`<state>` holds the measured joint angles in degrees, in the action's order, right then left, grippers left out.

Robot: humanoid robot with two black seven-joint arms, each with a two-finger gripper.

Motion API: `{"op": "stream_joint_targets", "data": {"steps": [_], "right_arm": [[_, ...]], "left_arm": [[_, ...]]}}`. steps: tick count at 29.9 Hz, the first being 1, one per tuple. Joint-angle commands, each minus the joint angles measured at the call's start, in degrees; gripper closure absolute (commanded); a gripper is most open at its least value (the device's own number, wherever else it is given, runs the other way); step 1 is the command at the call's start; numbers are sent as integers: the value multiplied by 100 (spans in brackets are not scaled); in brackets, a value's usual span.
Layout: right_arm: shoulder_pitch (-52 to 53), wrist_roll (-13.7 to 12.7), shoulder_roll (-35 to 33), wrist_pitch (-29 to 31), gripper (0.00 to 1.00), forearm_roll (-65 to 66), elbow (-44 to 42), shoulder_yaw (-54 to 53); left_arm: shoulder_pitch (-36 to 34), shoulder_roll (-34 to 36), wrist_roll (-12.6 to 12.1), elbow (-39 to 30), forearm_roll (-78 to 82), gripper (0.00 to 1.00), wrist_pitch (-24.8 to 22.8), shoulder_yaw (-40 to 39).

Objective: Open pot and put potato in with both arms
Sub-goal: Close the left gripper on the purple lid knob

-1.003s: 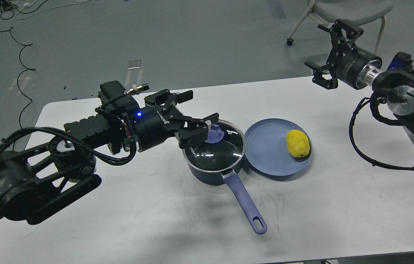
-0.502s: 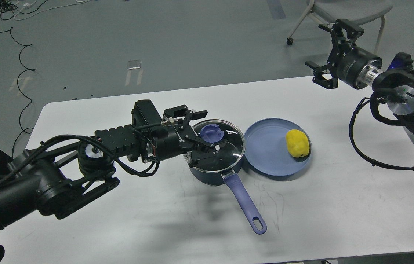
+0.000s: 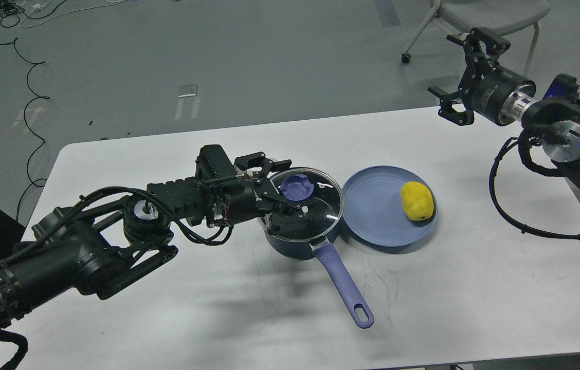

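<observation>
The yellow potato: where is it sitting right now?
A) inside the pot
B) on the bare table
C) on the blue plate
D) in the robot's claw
C: the potato lies on the blue plate, right of the pot, whose glass lid is on.

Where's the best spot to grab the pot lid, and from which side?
Grip the purple knob at the middle of the glass lid; it is the only raised part. Come from above and the left, where the left claw is already open around it. The right claw is far off.
</observation>
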<state>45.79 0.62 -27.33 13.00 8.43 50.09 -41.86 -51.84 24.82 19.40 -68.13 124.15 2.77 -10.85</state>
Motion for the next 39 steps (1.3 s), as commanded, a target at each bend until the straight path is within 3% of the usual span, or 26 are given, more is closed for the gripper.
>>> {"op": "stream_joint_targets", "data": {"steps": [1,6,15,17,19,21,32,34,36,39], "right_arm": [[0,0,-1,0,0,1,1,3],[-8,0,-9,0,0,1,1,3],[-61,0,-9,0,0,1,1,11],[-61,0,-9,0,0,10,1,20],[-70,0,-9,0,0,10,1,20],[-79,0,-9,0,0,10,1,20],[-105,0,-9,0,0,10,1,11],[-105,0,-9,-8,0,10,1,11],[-105,0,-9,0,0,10,1,20],[-105,0,-9,-8,0,10,1,11]], "left_arm": [[-2,-56,12,54,-13,3,31,39],[-19,-215,20,414,-13,3,39,31],[-10,-250,47,441,-66,3,22,39],[-2,-250,47,450,-66,7,13,39],[16,-241,56,450,-66,19,13,48],[-10,-232,125,450,-66,41,13,144],[-28,-232,170,485,-84,38,4,259],[-28,-224,170,503,-84,46,4,259],[-28,-224,170,512,-84,65,4,259],[-37,-215,170,555,-84,73,4,259]]}}
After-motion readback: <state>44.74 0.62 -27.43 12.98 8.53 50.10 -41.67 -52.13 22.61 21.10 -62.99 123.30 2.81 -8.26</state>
